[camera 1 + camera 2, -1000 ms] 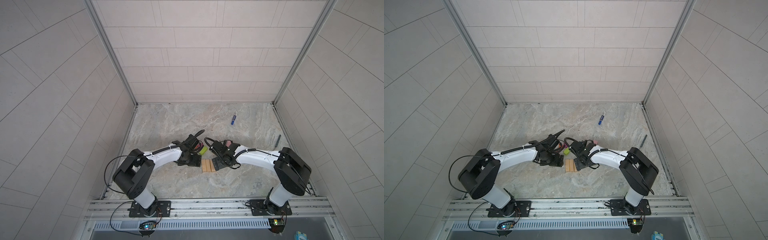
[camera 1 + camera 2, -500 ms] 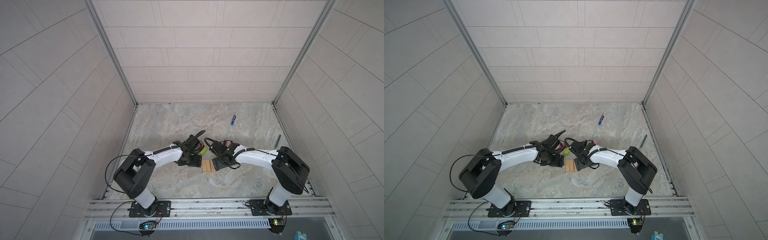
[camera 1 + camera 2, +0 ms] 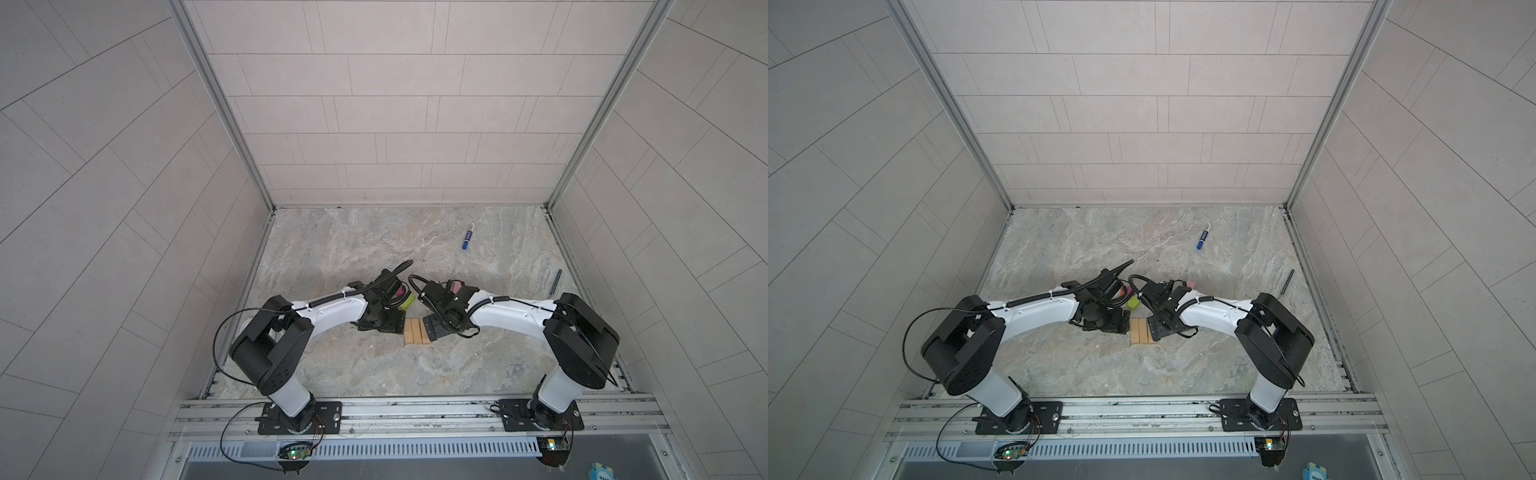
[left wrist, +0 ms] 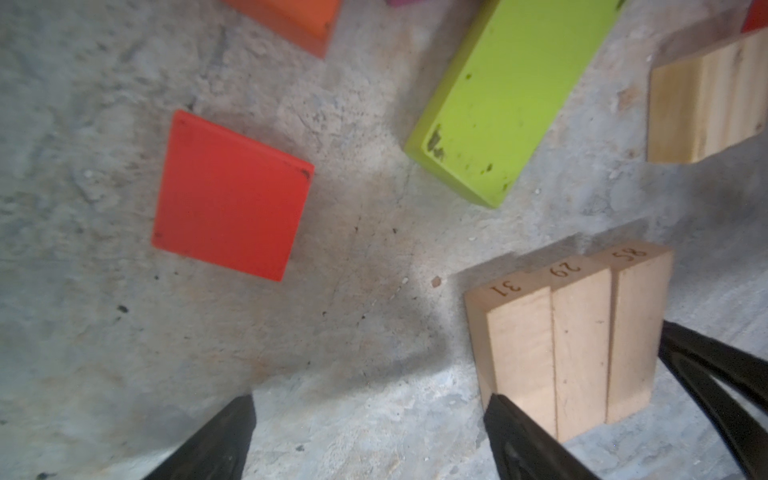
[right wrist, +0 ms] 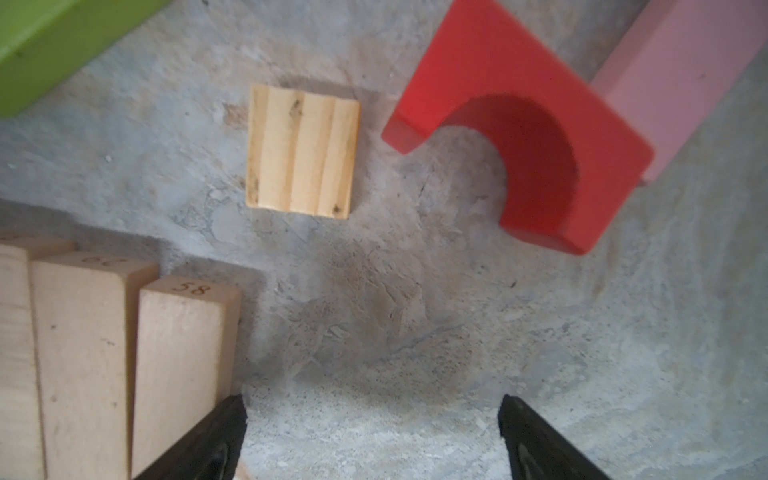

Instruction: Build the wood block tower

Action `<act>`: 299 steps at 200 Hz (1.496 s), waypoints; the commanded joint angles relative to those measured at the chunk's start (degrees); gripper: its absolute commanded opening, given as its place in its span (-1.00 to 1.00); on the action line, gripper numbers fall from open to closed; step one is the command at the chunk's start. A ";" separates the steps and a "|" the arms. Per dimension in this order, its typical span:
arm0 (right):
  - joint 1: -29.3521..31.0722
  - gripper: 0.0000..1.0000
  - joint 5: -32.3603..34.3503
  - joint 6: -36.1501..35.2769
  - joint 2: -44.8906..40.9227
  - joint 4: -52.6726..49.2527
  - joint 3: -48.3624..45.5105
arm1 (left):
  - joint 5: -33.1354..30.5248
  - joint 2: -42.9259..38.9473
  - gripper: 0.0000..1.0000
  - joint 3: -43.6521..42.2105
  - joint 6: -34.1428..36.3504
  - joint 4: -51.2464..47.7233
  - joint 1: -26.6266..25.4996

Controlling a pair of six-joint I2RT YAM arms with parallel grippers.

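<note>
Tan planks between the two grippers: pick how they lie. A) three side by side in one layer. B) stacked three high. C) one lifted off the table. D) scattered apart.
A: the left wrist view shows the three tan planks touching edge to edge, all resting on the table.

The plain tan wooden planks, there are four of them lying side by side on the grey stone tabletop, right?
Not four: three plain tan wooden planks lie side by side on the grey stone tabletop. The left wrist view shows all three, ends numbered 31, 29 and 58.
</note>
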 commanded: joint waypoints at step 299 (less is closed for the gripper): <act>-0.59 0.92 0.42 1.81 -1.00 -0.74 -1.31 | -5.72 -4.95 0.87 1.06 1.02 -5.74 -0.90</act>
